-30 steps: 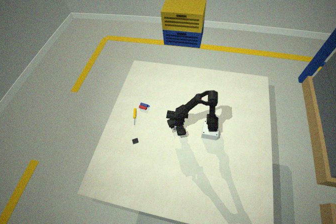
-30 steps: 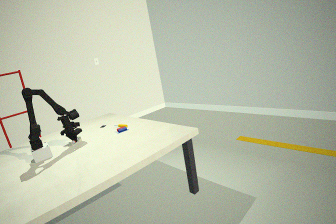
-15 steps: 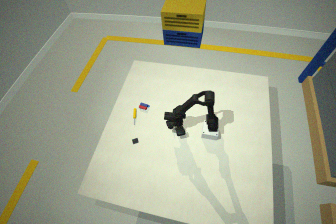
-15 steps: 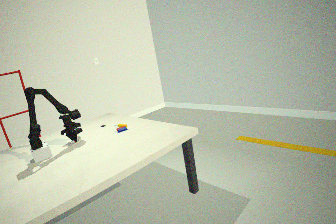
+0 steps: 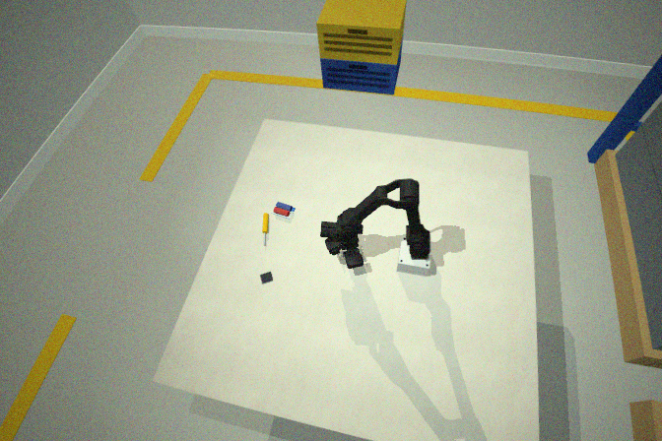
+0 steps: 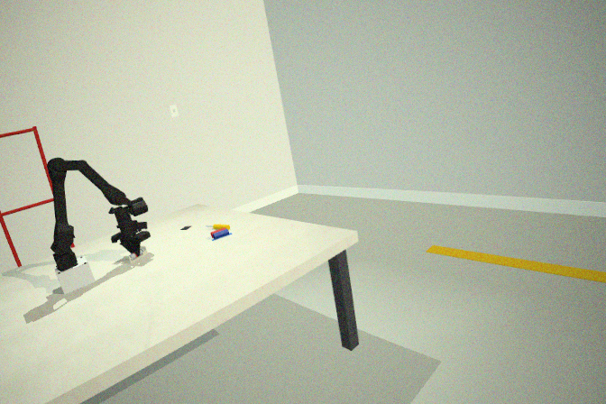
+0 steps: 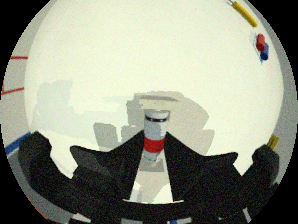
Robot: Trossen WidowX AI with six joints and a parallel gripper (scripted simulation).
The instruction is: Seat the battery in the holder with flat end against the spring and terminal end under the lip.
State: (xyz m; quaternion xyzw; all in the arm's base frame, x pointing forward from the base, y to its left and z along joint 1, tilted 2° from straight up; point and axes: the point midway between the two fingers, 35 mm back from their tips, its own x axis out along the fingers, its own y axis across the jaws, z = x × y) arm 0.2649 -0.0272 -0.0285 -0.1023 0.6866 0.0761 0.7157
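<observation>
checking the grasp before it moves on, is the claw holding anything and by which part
Yes. The claw is shut on the battery, a pale cylinder with a red band. The fingers grip its middle, by the band; the capped far end sticks out ahead.
</observation>
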